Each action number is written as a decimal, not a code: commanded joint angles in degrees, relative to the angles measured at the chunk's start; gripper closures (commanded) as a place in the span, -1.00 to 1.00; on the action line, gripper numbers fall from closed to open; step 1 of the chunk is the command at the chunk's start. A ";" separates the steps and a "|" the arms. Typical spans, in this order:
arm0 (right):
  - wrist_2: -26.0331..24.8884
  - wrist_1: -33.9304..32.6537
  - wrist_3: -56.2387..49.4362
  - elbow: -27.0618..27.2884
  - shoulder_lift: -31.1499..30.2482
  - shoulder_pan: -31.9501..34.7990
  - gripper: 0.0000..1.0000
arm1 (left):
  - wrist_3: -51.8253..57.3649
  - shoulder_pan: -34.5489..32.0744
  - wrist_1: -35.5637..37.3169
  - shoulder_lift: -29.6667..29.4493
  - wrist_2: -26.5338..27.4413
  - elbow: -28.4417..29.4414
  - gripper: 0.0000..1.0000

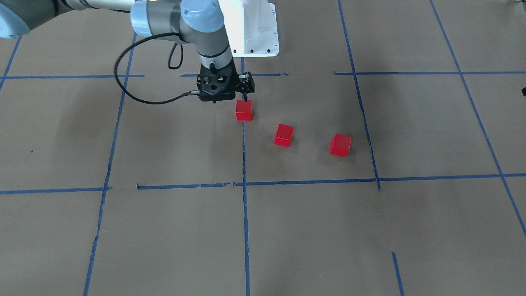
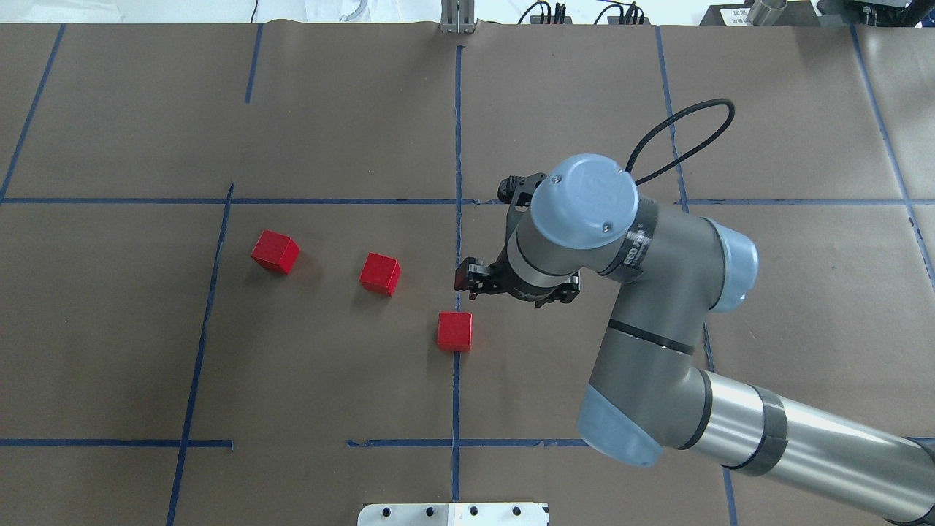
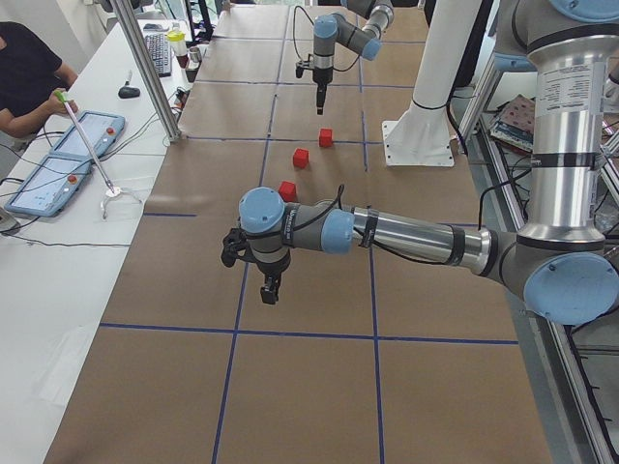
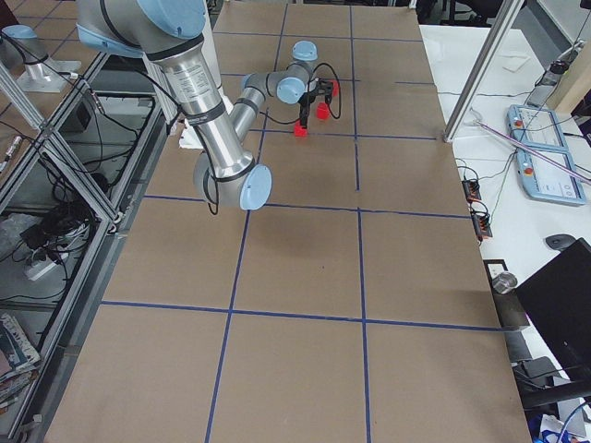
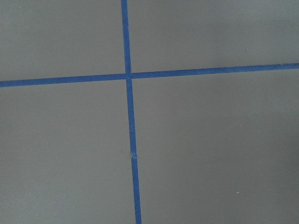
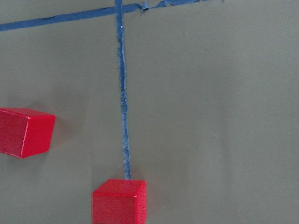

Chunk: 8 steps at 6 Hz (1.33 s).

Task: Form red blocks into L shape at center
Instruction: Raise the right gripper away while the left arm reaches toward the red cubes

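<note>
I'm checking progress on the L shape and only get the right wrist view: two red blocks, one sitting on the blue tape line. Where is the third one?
Observer: The third red block lies farthest to the robot's left, apart from the others.
Operator: Are any blocks touching?
Observer: None. The middle block and the block on the tape also stand apart, and all three form a slanted row.
Operator: And the right gripper?
Observer: The right gripper hovers just above the block on the tape, holding nothing.
</note>
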 commanded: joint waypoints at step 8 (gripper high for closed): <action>9.04 0.66 -16.17 9.62 -18.65 10.86 -1.00 | -46.20 40.74 -18.06 -25.98 11.20 0.13 -1.00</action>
